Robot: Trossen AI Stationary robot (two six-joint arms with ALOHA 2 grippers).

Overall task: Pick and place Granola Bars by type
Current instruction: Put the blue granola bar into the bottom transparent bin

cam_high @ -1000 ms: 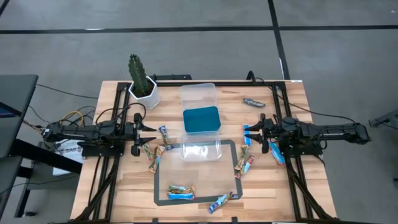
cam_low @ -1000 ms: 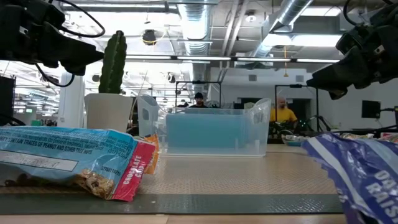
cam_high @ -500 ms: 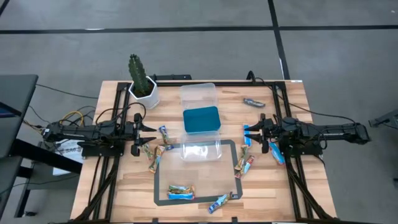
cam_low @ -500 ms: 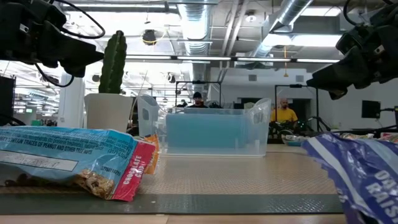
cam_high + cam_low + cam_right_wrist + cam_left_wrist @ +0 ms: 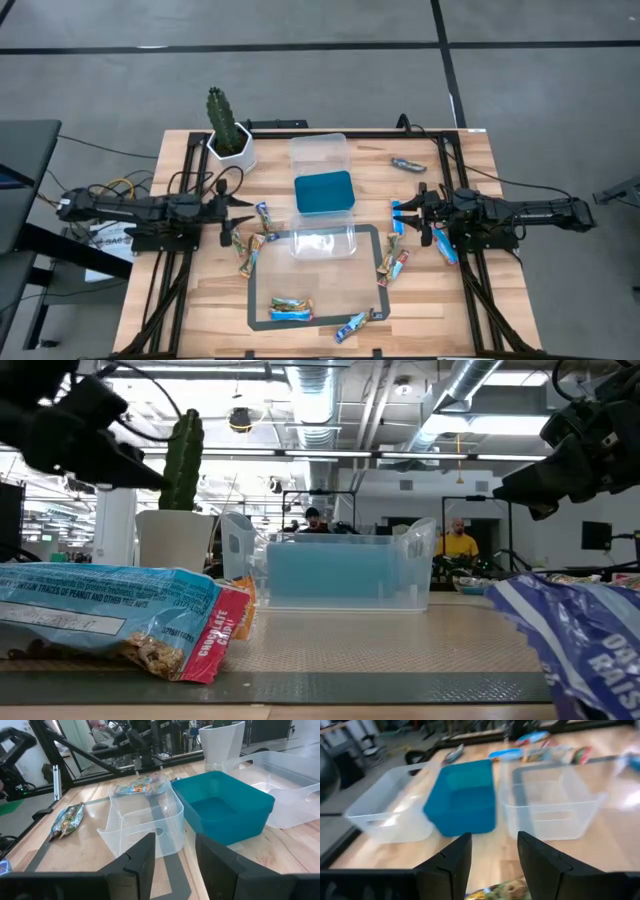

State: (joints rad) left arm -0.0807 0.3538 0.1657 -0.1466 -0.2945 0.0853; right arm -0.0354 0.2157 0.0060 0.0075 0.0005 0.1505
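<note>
Granola bars lie scattered on the wooden table. Some lie by my left gripper (image 5: pixel 246 212), such as a blue one (image 5: pixel 264 214). Others lie by my right gripper (image 5: pixel 402 213), such as a blue one (image 5: pixel 398 218). Two bars (image 5: pixel 290 308) lie flat on the grey-edged mat. Between the arms stand a clear tub (image 5: pixel 318 153), a blue tub (image 5: pixel 325 192) and a second clear tub (image 5: pixel 322 243). Both grippers hover open above the table, pointing toward the tubs, with nothing between their fingers (image 5: pixel 495 847) (image 5: pixel 175 852).
A cactus in a white pot (image 5: pixel 228 135) stands at the far left. One dark bar (image 5: pixel 408 163) lies at the far right. Black frame rails (image 5: pixel 450 170) run along both sides. One more bar lies near the front edge. People (image 5: pixel 460 543) show in the room behind.
My left arm has started to move: its gripper has tipped nose-down and rolled slightly while hardly shifting place, and the arm's rear has swung toward the table's left edge. The gap between its fingers is unchanged. No bar or tub has moved.
</note>
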